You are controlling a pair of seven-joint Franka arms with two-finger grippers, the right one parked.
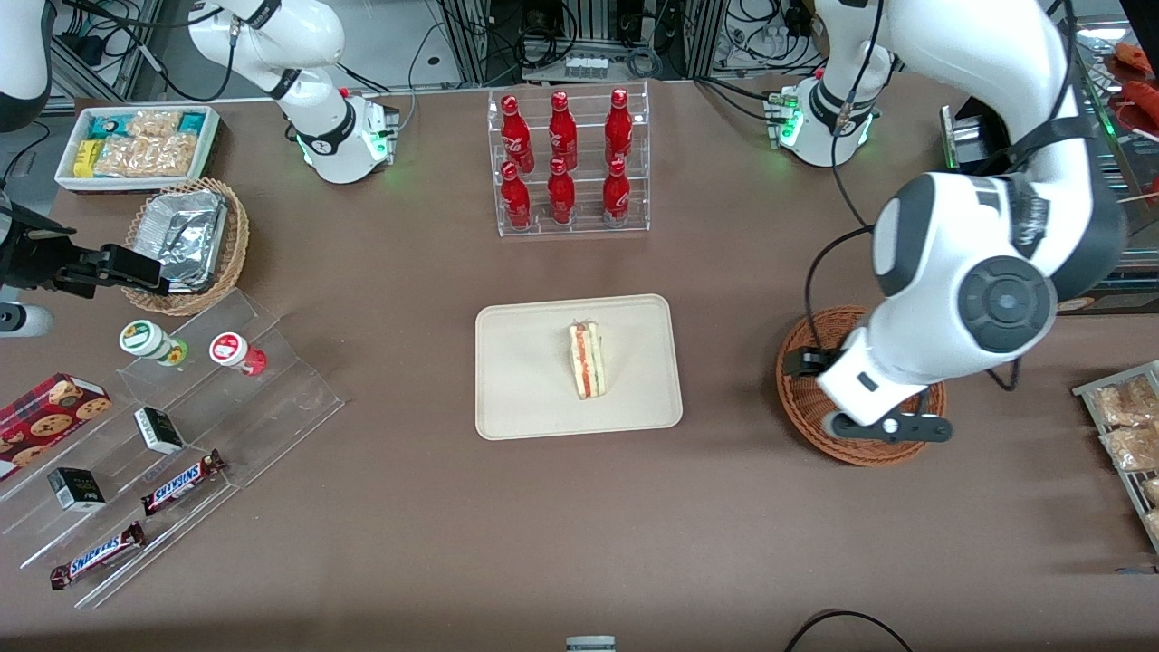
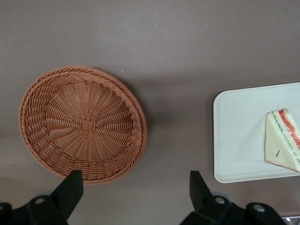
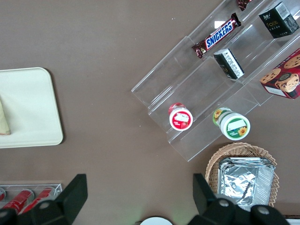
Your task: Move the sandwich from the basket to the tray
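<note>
Your tool (image 2: 136, 199) hangs released above the counter (image 1: 407, 534), its fingers (image 2: 70, 187) spread wide and holding nothing, over the bare basket (image 2: 84, 124). Near the middle, the sandwich (image 1: 587, 359) lies on the tray (image 1: 525, 371)

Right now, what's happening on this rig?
The sandwich lies on the tray, and the basket is empty, so the transfer looks done. The left arm's gripper hangs open above the table next to the basket, holding nothing.
</note>
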